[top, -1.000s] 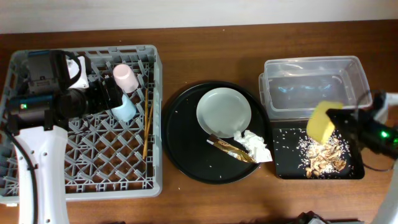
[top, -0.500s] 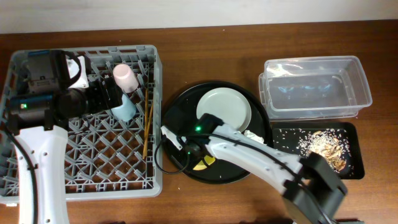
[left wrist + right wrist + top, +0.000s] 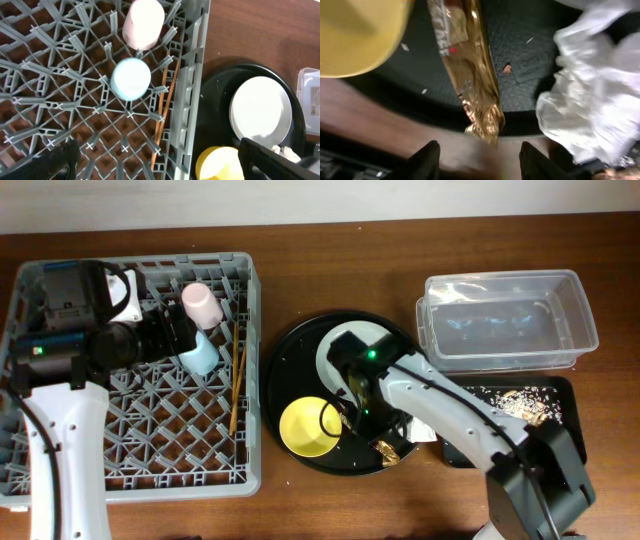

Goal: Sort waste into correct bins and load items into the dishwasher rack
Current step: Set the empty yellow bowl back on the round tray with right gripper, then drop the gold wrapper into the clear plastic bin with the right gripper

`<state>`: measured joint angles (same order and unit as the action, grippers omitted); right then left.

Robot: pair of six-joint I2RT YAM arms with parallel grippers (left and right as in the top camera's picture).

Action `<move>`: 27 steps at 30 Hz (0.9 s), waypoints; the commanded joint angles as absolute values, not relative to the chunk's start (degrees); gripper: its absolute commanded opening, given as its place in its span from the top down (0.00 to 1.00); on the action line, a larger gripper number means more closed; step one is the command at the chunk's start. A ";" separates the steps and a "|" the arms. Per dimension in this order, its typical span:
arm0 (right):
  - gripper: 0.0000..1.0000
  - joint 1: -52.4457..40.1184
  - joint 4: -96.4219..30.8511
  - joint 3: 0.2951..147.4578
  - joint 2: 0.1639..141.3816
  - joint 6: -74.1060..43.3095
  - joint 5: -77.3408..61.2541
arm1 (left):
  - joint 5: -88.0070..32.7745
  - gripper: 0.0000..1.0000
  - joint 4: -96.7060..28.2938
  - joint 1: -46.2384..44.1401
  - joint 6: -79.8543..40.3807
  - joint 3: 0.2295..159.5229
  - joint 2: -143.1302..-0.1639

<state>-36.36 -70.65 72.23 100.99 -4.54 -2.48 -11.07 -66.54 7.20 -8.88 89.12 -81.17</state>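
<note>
The yellow bowl (image 3: 310, 428) sits free on the large round black tray (image 3: 290, 370), left of my right gripper (image 3: 368, 420). That gripper is open and holds nothing; its fingers (image 3: 427, 160) hang over the tray, by the end of the brown-and-gold wrapper (image 3: 470, 65). The crumpled white napkin (image 3: 590, 100) lies beside the wrapper. The grey-green plate (image 3: 340, 345) is partly under the right arm. In the dishwasher rack (image 3: 60, 470) are the pink cup (image 3: 144, 20), the blue cup (image 3: 131, 79) and the chopsticks (image 3: 162, 107). My left gripper (image 3: 160, 165) hovers wide open above the rack.
The clear tub (image 3: 510, 320) stands at the back right. In front of it the shallow black tray (image 3: 460, 405) holds beige food scraps (image 3: 525, 405). The right arm stretches from the front right across the round tray.
The right arm carried the yellow bowl from over the shallow black tray to the round tray, let it go there and opened, then shifted right over the wrapper. The left arm stayed still.
</note>
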 commanded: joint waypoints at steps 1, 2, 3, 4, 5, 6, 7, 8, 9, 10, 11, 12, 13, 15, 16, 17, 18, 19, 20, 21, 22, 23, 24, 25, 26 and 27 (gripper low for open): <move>0.47 -36.40 -65.60 66.78 100.66 -4.99 -4.71 | -11.07 0.01 -66.54 7.29 -9.41 89.52 -81.03; 0.47 -36.40 -62.13 64.88 100.66 -4.99 -5.04 | -11.07 0.01 -66.54 7.29 -9.39 89.52 -81.01; 0.48 -36.42 -59.66 63.61 100.66 -4.99 -5.63 | -11.07 0.01 -66.54 7.29 -9.41 89.52 -81.03; 0.48 -36.40 -58.63 63.11 100.66 -5.02 -5.80 | -11.07 0.01 -66.54 7.29 -9.39 89.52 -81.03; 0.49 -36.42 -56.99 62.24 100.66 -5.04 -5.80 | -11.07 0.01 -66.54 7.29 -9.41 89.52 -81.03; 0.48 -36.40 -55.72 61.23 100.66 -4.99 -5.76 | -11.07 0.01 -66.54 7.29 -9.41 89.52 -81.03; 0.49 -36.40 -54.02 59.99 100.66 -5.02 -5.78 | -11.07 0.01 -66.54 7.29 -9.39 89.52 -81.03; 0.53 -36.40 -53.04 59.27 100.66 -5.02 -5.78 | -11.07 0.01 -66.54 7.29 -9.41 89.52 -81.01; 0.71 -36.40 -52.77 58.76 100.66 -4.99 -5.74 | -11.07 0.01 -66.54 7.29 -9.41 89.52 -81.03; 0.81 -36.40 -52.53 58.76 100.66 -4.99 -5.76 | -11.07 0.01 -66.54 7.29 -9.41 89.52 -81.03; 0.96 -36.40 -52.90 58.85 100.64 -4.97 -5.78 | -11.07 0.01 -66.54 7.29 -9.41 89.52 -81.03; 0.96 -36.40 -54.26 59.57 100.62 -4.95 -5.78 | -11.07 0.01 -66.54 7.29 -9.39 89.52 -81.03; 0.96 -36.40 -57.34 62.04 100.36 -4.93 -5.78 | -11.07 0.01 -66.54 7.29 -9.41 89.52 -81.03; 0.96 -36.16 -64.36 72.73 97.01 -3.55 -5.26 | -11.07 0.01 -66.54 7.29 -9.39 89.52 -81.01; 0.96 -35.09 -65.89 77.01 95.44 -3.44 -4.19 | -11.07 0.01 -66.54 7.29 -9.41 89.52 -81.03; 0.96 -33.19 -66.76 79.88 94.30 -3.46 -2.52 | -11.07 0.01 -66.54 7.29 -9.41 89.52 -81.01; 0.96 -26.48 -66.59 82.39 93.45 -5.74 1.63 | -11.07 0.01 -66.52 7.29 -9.41 89.52 -81.03; 0.96 -20.47 -64.66 82.74 93.47 -7.55 2.20 | -11.07 0.01 -66.54 7.29 -9.39 89.52 -81.03; 0.96 -10.83 -60.66 82.74 93.65 -12.73 1.96 | -11.07 0.01 -66.52 7.29 -9.41 89.52 -81.01; 0.96 -3.75 -57.76 82.72 93.97 -18.46 1.37 | -11.07 0.01 -66.57 7.29 -9.39 89.52 -81.03; 0.96 2.96 -55.07 82.61 94.41 -23.07 -1.91 | -11.07 0.01 -66.57 7.29 -9.41 89.52 -81.01; 0.96 7.03 -53.67 82.56 94.89 -26.06 -4.69 | -11.07 0.01 -66.57 7.29 -9.41 89.52 -81.03; 0.96 12.03 -51.94 82.50 95.83 -30.39 -8.95 | -11.07 0.01 -66.57 7.29 -9.41 89.52 -81.01; 0.96 15.53 -50.61 82.50 97.01 -34.65 -12.12 | -11.07 0.01 -66.57 7.29 -9.41 89.52 -81.01; 0.96 17.56 -49.65 82.50 98.39 -36.71 -12.95 | -11.07 0.01 -66.54 7.29 -9.41 89.52 -81.03; 0.96 18.17 -48.51 82.43 99.57 -37.19 -13.17 | -11.07 0.01 -66.57 7.29 -9.39 89.52 -81.03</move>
<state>16.86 -49.50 82.17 97.08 -30.83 -8.86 -11.07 -66.61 7.20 -8.88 89.12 -81.17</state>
